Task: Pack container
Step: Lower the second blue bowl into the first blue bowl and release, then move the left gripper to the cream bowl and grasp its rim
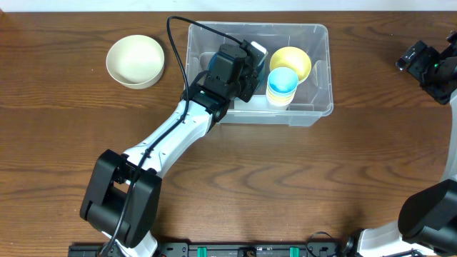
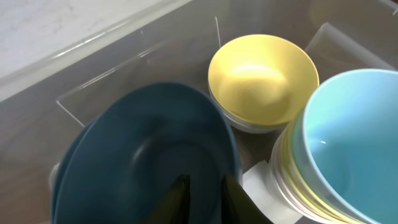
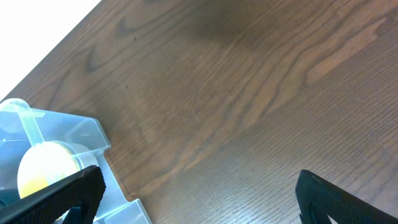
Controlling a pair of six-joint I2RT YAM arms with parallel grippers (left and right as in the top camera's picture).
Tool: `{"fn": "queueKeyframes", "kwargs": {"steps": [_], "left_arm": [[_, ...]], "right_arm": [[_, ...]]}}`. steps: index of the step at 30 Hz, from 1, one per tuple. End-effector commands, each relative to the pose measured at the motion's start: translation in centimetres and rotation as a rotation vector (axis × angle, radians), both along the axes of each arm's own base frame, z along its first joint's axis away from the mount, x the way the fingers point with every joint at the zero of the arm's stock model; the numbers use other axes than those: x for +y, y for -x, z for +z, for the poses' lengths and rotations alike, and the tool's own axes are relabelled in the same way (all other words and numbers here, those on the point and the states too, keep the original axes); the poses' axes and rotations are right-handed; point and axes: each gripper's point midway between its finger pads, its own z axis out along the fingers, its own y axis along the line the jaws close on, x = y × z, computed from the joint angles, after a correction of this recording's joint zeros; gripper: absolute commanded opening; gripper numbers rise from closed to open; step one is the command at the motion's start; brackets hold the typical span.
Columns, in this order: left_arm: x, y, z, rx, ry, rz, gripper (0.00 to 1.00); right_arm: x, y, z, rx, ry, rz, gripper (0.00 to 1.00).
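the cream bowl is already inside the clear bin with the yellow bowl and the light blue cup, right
Not quite. The cream round bowl is outside the large clear plastic bin, standing on the wooden table to its left in the overhead view. The yellow bowl and the light blue cup are inside the bin, as you said.

Cream bowl on table; yellow bowl, blue cups, navy bowl.
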Motion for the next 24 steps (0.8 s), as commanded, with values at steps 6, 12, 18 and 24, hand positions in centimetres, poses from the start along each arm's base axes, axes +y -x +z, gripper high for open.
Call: {"fn": "queueKeyframes", "kwargs": {"steps": [6,12,18,24], "left_arm": [[0.4,0.3,-1.6,0.051,-0.029,0.011,0.19],[-0.3,1.1,-3.9,0.122,-0.030,-0.033,0.15],[-0.9,1.7,-5.4,0.161,-0.037,-0.058,0.15],[-1.1,1.2,-4.8,0.128,-0.029,-0.060,0.13]], "right_arm": [[-0.2,0.2,1.4,-0.031,0.009,-0.014,0.99],[-0.2,0.2,1.4,-0.031,0.009,-0.014,0.99],[-0.2,0.2,1.4,-0.031,0.009,-0.014,0.99],[-0.2,0.2,1.4,-0.031,0.009,-0.014,0.99]]}}
